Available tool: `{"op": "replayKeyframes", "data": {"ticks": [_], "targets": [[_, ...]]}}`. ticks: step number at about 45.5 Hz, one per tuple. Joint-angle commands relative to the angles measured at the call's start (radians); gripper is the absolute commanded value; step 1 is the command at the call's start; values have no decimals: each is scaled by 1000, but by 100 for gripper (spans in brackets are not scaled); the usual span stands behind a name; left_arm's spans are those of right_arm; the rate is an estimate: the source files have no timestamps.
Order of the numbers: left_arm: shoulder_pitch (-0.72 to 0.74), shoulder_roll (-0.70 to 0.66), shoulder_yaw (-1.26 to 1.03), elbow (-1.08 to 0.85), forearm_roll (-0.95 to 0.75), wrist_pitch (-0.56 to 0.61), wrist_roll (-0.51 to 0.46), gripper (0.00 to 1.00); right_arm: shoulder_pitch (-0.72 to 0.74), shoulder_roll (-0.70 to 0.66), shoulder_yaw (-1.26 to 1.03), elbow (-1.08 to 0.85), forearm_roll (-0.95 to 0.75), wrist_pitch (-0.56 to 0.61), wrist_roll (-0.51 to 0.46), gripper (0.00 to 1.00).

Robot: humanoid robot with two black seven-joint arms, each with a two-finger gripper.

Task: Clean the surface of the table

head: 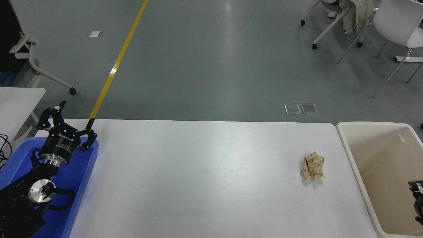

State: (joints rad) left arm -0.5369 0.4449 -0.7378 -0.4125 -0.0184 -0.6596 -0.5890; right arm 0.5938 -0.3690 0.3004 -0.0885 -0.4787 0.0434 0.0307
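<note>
Your left gripper (74, 115) hangs spread above the blue bin (86, 165); crumpled brown paper (313, 165) lies on the table surface (198, 178), near the beige tub (355, 158).

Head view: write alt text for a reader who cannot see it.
A crumpled ball of brown paper lies alone on the white table surface, near its right end beside a beige bin. The left gripper hangs open over a blue bin at lower left; only the right gripper tip shows over the beige bin.
</note>
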Motion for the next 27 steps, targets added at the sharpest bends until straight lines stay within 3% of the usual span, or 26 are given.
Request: {"op": "replayKeyframes", "data": {"ticks": [1,12,20,27], "targets": [[0,0,0,0,0,0,0,100,63,-37,48,1,0,4,0,98],[0,0,0,0,0,0,0,100,158,-110,80,6,9,-8,15,98],[0,0,0,0,0,0,0,100,239,-172,91,82,222,-8,58,98],[0,0,0,0,0,0,0,100,288,-192,100,118,282,-10,120,98]]}}
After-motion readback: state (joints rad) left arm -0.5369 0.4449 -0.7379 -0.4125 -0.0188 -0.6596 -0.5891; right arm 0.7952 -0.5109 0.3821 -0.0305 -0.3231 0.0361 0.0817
